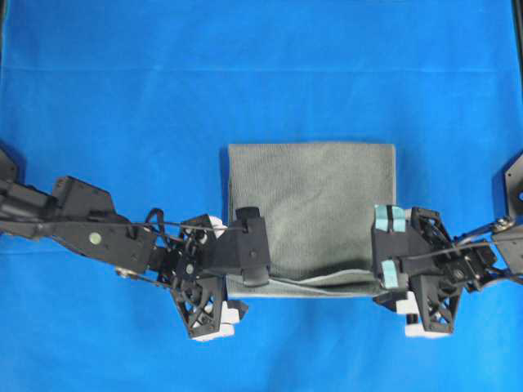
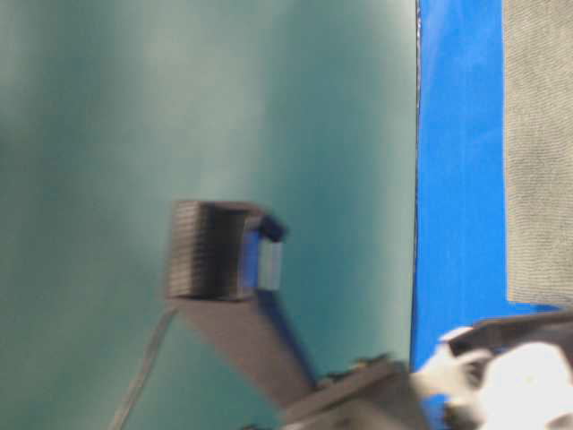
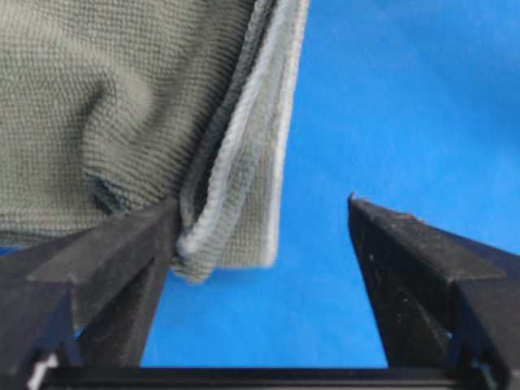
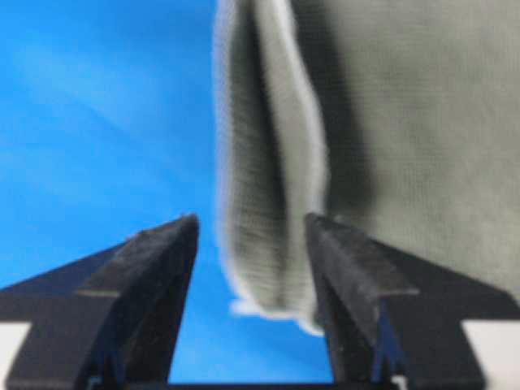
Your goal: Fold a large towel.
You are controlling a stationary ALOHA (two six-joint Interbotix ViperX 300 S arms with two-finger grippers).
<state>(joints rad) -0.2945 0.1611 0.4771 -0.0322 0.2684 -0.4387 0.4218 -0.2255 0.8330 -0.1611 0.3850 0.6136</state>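
The grey-green towel (image 1: 310, 212) lies folded into a rectangle on the blue sheet, its near edge showing loose layers with a pale border. My left gripper (image 1: 253, 247) is at the towel's near-left corner. In the left wrist view this gripper (image 3: 262, 203) stands open, and the towel's (image 3: 122, 106) layered corner rests against the left finger while the other finger is well clear. My right gripper (image 1: 386, 245) is at the near-right corner. In the right wrist view it (image 4: 252, 219) is open too, with the towel's (image 4: 406, 122) corner hanging loose between the jaws, unpinched.
The blue sheet (image 1: 122, 82) covers the whole table around the towel. The table-level view is blurred: a black arm part (image 2: 215, 260) before a teal wall, and the towel's edge (image 2: 537, 152) at the right.
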